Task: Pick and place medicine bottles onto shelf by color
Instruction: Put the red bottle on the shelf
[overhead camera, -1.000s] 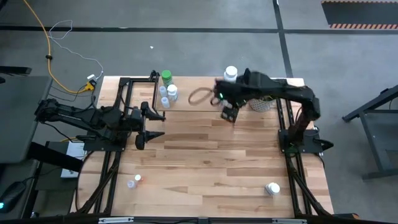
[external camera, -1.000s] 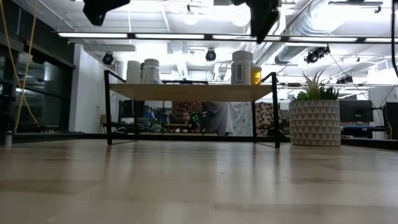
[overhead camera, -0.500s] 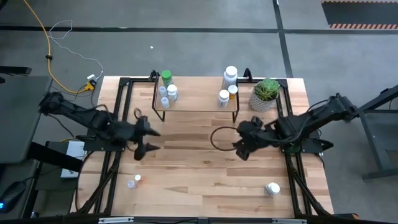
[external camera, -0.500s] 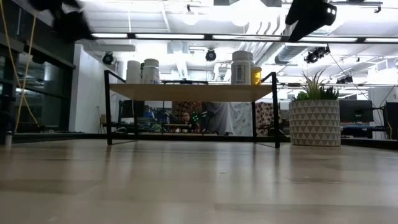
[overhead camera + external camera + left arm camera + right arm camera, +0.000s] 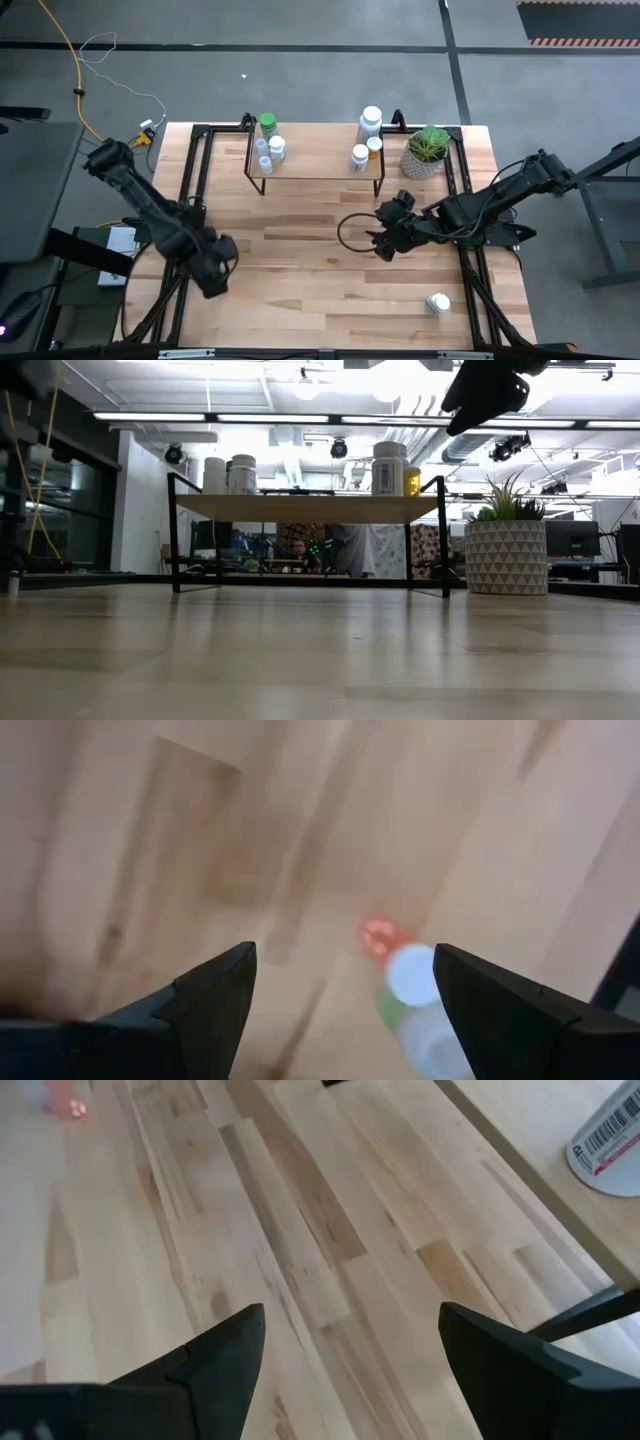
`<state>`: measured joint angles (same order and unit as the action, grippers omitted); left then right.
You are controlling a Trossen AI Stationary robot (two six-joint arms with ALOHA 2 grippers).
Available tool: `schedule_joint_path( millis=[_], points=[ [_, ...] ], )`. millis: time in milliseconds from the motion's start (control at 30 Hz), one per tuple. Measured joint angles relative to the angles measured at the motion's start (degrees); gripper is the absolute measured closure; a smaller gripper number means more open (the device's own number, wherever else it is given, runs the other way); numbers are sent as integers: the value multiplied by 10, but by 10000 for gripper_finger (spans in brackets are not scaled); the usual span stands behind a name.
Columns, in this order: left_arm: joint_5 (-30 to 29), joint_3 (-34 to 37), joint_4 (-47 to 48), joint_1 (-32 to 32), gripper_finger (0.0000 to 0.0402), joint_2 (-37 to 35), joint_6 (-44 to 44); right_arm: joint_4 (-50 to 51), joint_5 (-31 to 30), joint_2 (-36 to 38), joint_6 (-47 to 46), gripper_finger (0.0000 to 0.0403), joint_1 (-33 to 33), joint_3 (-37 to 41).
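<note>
My left gripper [image 5: 345,960] is open and hangs over the table's near left part [image 5: 213,272]. Just ahead of its fingers lie two small bottles, one red-capped [image 5: 378,938] and one white-capped [image 5: 412,977]; the gripper hides them in the high view. My right gripper [image 5: 385,241] [image 5: 352,1315] is open above the table's middle, on the near side of the shelf [image 5: 315,170]. The shelf carries a green-capped bottle [image 5: 267,122] and small white ones [image 5: 277,148] at its left end. At its right end stand a large white bottle [image 5: 371,119], a white one [image 5: 359,155] and a white-capped amber one [image 5: 374,145]. Another bottle [image 5: 438,302] lies at the near right.
A potted plant [image 5: 428,150] stands right of the shelf, by the far right corner. Black frame rails [image 5: 190,160] run along both table sides. In the low view the shelf [image 5: 300,506] stands on thin black legs, with open wood in front of it.
My right gripper has come away from the shelf's right end, moving toward the near edge to above the table's middle, and has then nearly stopped. My left gripper has swung from the left middle toward the near edge and now hangs over the two bottles there.
</note>
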<state>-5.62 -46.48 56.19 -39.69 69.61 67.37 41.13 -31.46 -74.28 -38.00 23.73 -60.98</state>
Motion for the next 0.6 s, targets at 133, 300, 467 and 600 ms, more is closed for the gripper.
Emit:
schedule_joint_path(
  millis=[133, 300, 467, 600],
  points=[
    [-15, 0, -37, -58, 108, 34, 20, 0, 0, 0, 8, 112, 0, 0],
    [-52, 0, -42, -99, 108, 60, 50, 0, 0, 0, 9, 112, 0, 0],
    [-50, 0, -58, -107, 108, 86, 39, 1, 0, 0, 9, 112, 0, 0],
    [-37, 0, -74, -102, 115, 107, 26, 1, 0, 0, 9, 112, 0, 0]
  ],
)
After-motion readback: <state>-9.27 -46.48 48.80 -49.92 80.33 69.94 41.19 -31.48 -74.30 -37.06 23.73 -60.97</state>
